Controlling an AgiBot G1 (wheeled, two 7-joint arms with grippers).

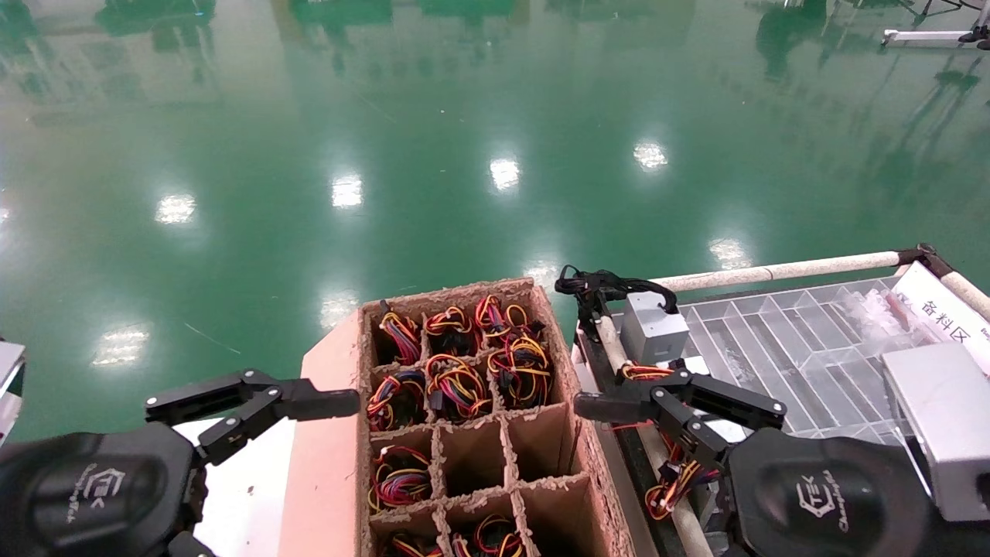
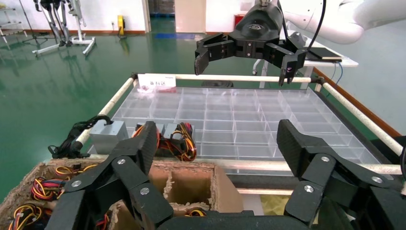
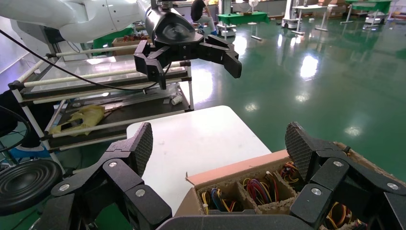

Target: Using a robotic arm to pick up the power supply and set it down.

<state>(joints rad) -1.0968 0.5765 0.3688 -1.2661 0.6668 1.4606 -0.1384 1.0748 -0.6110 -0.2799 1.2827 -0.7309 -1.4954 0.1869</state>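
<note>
I see both grippers spread wide, holding nothing; left gripper [image 1: 309,402] and right gripper [image 1: 599,406] flank the cardboard crate [image 1: 472,433]; power supply [image 1: 654,327] lies just beyond the right one.

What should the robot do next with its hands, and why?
Probably slide the right hand sideways over the cardboard box, until it hangs above a power supply in a nearby filled slot. Both hands are open and empty, and the right hand is just beside the box, close to those coloured wires. The left hand is at the box's other side.
</note>
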